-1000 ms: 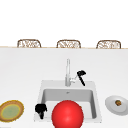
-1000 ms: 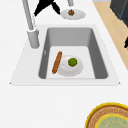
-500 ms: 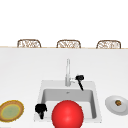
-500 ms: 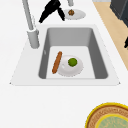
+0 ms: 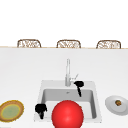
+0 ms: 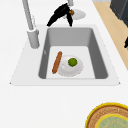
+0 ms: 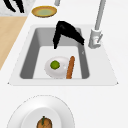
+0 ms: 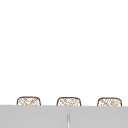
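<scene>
Faucet stands just beside right robot hand, fingers spread, slanting downward.

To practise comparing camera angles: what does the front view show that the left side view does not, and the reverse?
Front view alone: a red ball hiding the sink floor, and three chair backs. Left side view alone: a white plate with a green fruit and a sausage in the basin. Both: sink, tap, right hand beside it, yellow plate.

Two matte black hands — left hand, right hand — grippers, each with two slender tapering fingers, no arms attached.
</scene>
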You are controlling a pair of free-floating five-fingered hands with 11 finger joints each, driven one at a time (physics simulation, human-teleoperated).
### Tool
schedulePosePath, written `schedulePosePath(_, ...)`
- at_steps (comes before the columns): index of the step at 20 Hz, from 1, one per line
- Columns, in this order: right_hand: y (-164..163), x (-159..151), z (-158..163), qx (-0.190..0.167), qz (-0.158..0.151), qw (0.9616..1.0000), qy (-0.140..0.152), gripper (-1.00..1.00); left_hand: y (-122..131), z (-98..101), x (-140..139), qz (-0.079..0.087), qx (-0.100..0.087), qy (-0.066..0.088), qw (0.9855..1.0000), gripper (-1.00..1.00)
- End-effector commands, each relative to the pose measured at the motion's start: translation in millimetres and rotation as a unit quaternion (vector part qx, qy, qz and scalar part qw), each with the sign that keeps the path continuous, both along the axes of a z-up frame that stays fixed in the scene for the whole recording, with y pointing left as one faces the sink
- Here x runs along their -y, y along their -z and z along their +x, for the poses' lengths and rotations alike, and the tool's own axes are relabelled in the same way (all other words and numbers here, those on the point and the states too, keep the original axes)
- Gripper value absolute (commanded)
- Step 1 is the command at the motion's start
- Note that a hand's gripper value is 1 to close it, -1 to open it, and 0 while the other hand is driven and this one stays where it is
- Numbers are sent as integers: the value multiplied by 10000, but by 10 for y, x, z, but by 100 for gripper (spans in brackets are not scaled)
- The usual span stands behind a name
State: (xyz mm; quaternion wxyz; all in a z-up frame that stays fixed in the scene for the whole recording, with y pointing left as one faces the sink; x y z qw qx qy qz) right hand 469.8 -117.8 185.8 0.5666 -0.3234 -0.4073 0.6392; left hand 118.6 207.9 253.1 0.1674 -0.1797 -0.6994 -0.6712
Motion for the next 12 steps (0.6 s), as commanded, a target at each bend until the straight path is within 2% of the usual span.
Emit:
schedulePosePath(1,141,4,-200,0,345,9994,0,-100,0,0,0,0,0,0,10000,0)
schedulePosePath(4,307,-18,-171,-54,216,9997,24,-100,0,0,0,0,0,0,10000,0)
schedulePosePath(6,451,-52,-185,-107,82,9997,218,-100,0,0,0,0,0,0,10000,0)
schedulePosePath(9,480,-35,-189,-226,60,9997,-3,-100,0,0,0,0,0,0,10000,0)
schedulePosePath(12,463,-35,-205,-214,110,9997,-2,-100,0,0,0,0,0,0,10000,0)
